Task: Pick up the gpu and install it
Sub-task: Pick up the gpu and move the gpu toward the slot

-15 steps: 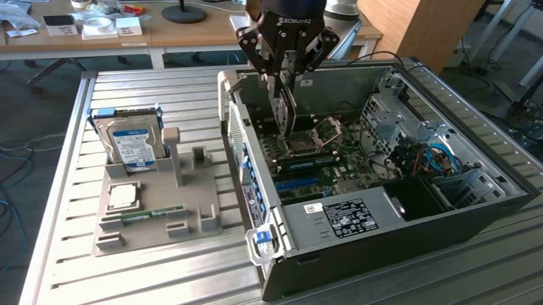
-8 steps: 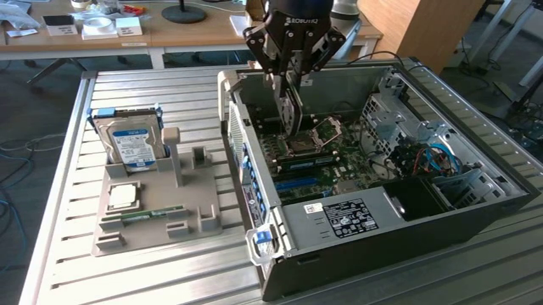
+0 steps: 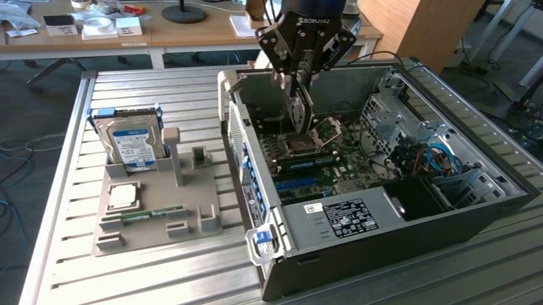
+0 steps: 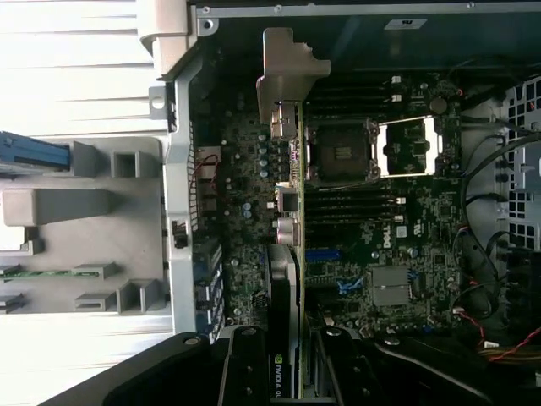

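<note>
Looking first at the exterior view, you see the black fingers (image 3: 283, 71) clenched on the top edge of the gpu (image 3: 297, 114), a thin dark circuit card hanging upright and edge-on inside the black open-sided computer case (image 3: 382, 254), high over the green motherboard (image 3: 339, 159) near the square processor socket (image 3: 327, 131). Its lower edge is clear of the board. Gripping it by the top leaves the connector edge free to face the board, and the case lies on its side on the grey slatted metal counter (image 3: 170, 279) so the board faces up. Well apart, toward the exterior view's left, a grey plastic parts tray (image 3: 203, 216) props a silver hard drive with a blue-white label (image 3: 131, 143) upright in a slot and cradles a slim green memory stick (image 3: 149, 215), each kept where it can be gripped. Turning to the wrist view, you look down along the gpu (image 4: 287, 254). It runs as a thin line out from between the fingers (image 4: 245, 372), with its bent silver metal bracket (image 4: 283, 68) at the far end and the motherboard spread beneath. By my judgement the card is inside the case but not yet seated.
</note>
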Controlling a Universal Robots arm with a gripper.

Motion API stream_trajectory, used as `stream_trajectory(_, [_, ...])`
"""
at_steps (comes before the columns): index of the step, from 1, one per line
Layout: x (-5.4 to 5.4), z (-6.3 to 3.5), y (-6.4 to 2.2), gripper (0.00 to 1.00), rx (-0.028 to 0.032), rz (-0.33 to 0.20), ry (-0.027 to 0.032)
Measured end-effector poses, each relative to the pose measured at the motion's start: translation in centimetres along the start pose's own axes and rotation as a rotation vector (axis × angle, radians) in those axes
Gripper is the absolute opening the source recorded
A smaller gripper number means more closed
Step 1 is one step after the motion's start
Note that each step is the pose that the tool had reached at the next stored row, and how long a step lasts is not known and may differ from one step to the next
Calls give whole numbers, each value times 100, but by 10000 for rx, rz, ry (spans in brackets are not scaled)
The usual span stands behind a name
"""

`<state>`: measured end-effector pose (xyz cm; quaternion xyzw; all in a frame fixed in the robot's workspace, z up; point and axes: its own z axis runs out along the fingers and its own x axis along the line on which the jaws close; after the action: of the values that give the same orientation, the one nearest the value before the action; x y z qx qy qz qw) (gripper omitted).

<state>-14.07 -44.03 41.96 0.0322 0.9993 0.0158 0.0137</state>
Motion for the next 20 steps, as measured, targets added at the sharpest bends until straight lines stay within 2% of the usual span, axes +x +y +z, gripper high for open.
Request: stream_trajectory(20, [-492, 15, 31, 27, -1, 0, -1])
